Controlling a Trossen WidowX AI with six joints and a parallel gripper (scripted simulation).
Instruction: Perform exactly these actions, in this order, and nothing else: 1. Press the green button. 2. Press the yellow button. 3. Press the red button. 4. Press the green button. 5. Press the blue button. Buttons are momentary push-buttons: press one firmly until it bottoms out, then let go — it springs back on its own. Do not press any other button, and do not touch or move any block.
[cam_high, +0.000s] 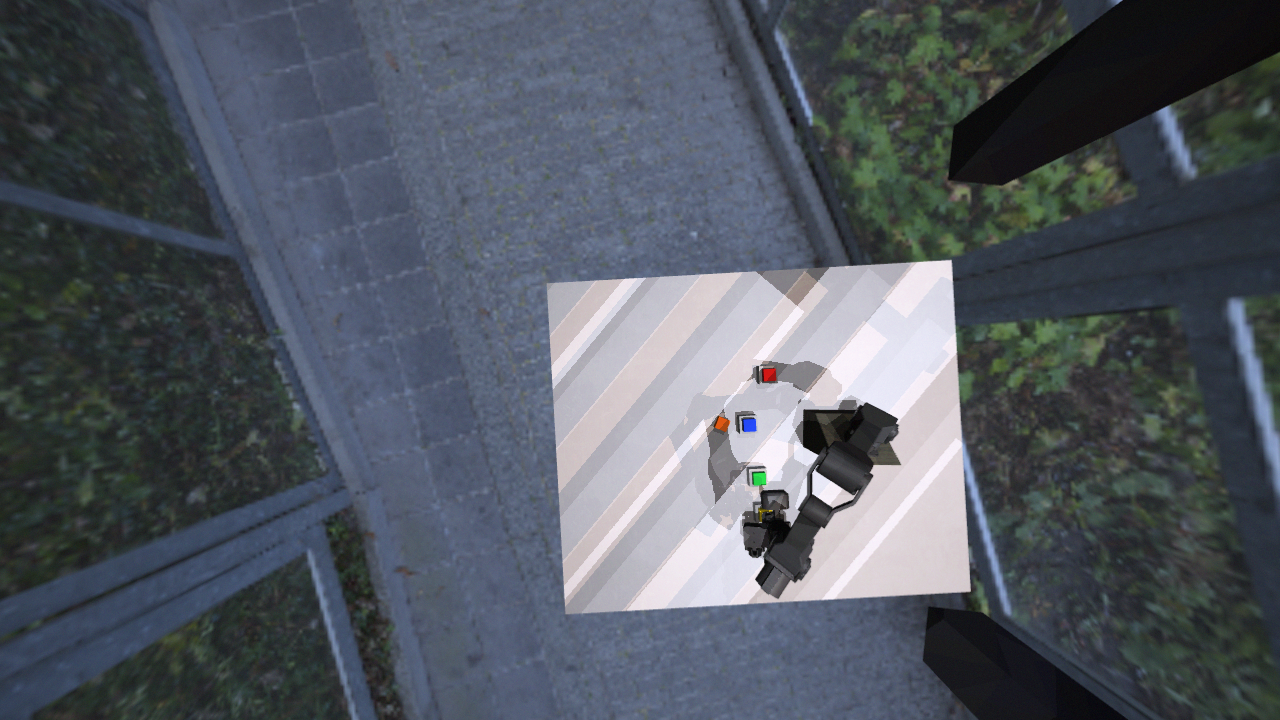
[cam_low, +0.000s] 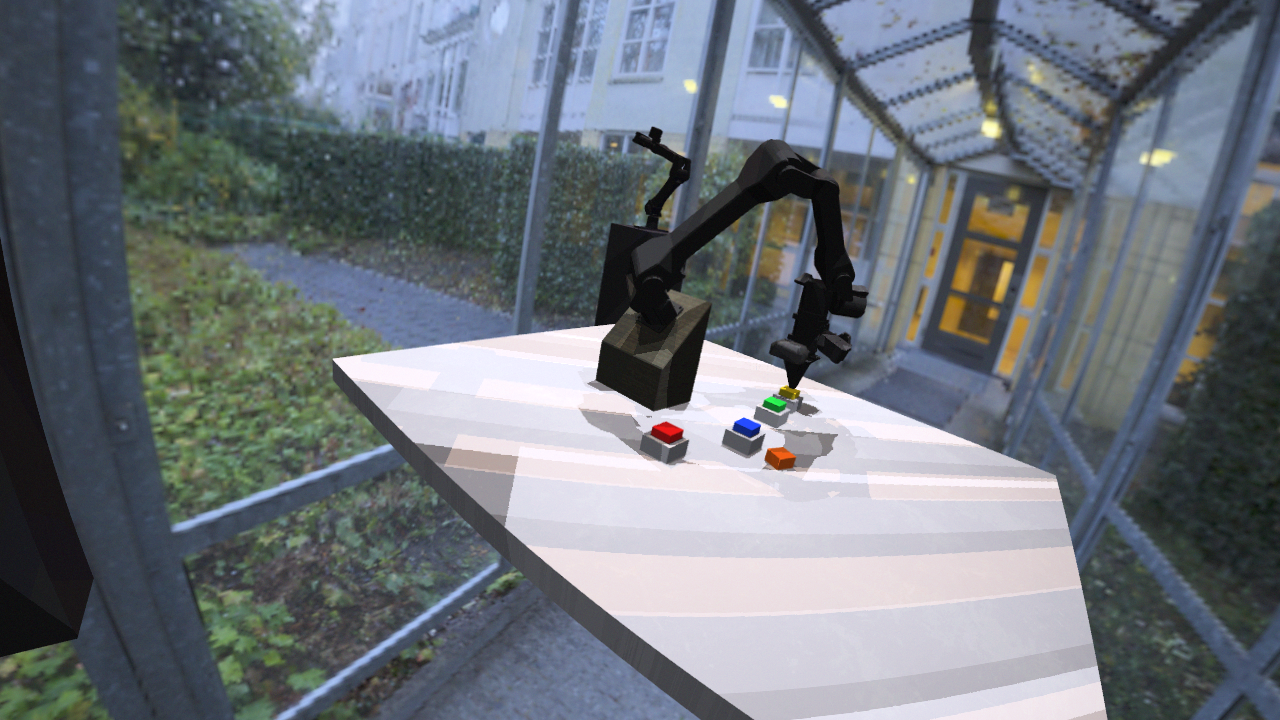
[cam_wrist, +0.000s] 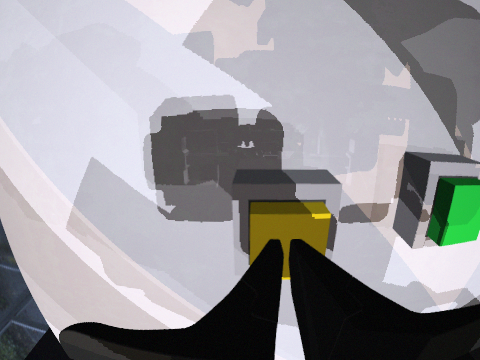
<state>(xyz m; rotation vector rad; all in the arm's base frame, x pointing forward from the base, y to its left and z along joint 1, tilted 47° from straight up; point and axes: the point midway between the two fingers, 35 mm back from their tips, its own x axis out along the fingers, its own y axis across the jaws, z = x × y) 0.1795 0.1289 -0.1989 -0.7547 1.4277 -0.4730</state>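
Note:
My gripper (cam_low: 793, 385) (cam_wrist: 284, 250) is shut and empty, pointing down with its tips over the yellow button. The yellow button (cam_low: 788, 392) (cam_wrist: 290, 220) sits in a grey housing; whether the tips touch its cap, I cannot tell. In the top view it is mostly hidden under the gripper. The green button (cam_high: 759, 478) (cam_low: 774, 403) (cam_wrist: 462, 212) stands right beside it, its cap raised. The blue button (cam_high: 749, 425) (cam_low: 746, 427) is farther along, cap raised. The red button (cam_high: 768, 375) (cam_low: 666, 432) is farthest from the gripper, cap raised.
An orange block (cam_high: 721, 423) (cam_low: 780, 458) lies close to the blue button. The arm's base block (cam_low: 648, 362) stands on the striped table (cam_high: 626, 376) (cam_low: 805, 582). Shadows of the arm fall around the buttons.

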